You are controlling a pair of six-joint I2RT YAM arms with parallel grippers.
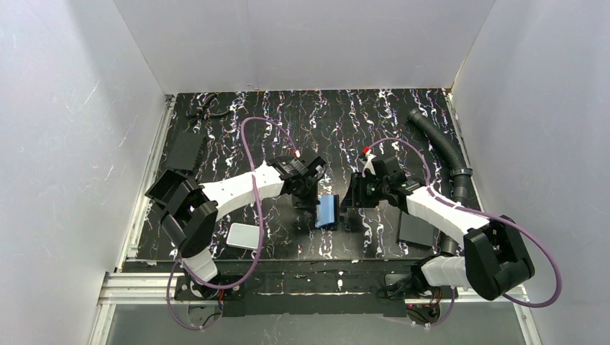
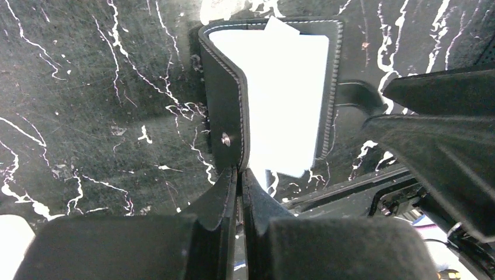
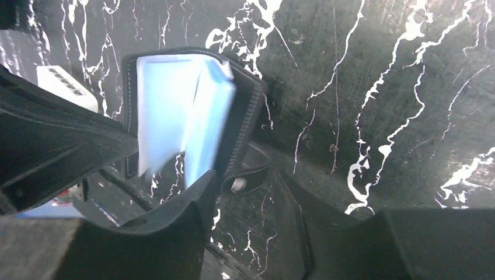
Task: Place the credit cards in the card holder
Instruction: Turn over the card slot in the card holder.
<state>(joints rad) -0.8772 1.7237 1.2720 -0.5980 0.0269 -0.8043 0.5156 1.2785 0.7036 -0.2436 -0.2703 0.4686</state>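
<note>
Small black folding card holder [image 1: 327, 210] is held open above black marbled counter [image 1: 374, 122], long axis running away from me. Left claw [image 2: 239, 175] pinches its cover edge. Right claw [image 3: 248, 201] stands part-open, straddling snap tab [image 3: 248, 175]. Silver-grey flat card [image 1: 244, 236] lies near-left of holder; I judge left arm nearer.

Worktop: a black worktop [image 1: 360, 122] streaked with white veins is carrying everything but the card holder.
Walls: plain white walls [image 1: 309, 43] are closing it in on three sides.
Hose: a black ribbed hose [image 1: 442, 144] is curving along the right edge from the far corner.
Left plate: a flat black plate [image 1: 187, 151] is lying near the far left edge.
Right plate: a second black plate [image 1: 416, 231] is lying at the near right, partly covered.
Tool: a small dark tool [image 1: 205, 109] is sitting in the far left corner, too small to identify.
Rail: a silver rail [image 1: 129, 287] is running along the near edge.
</note>
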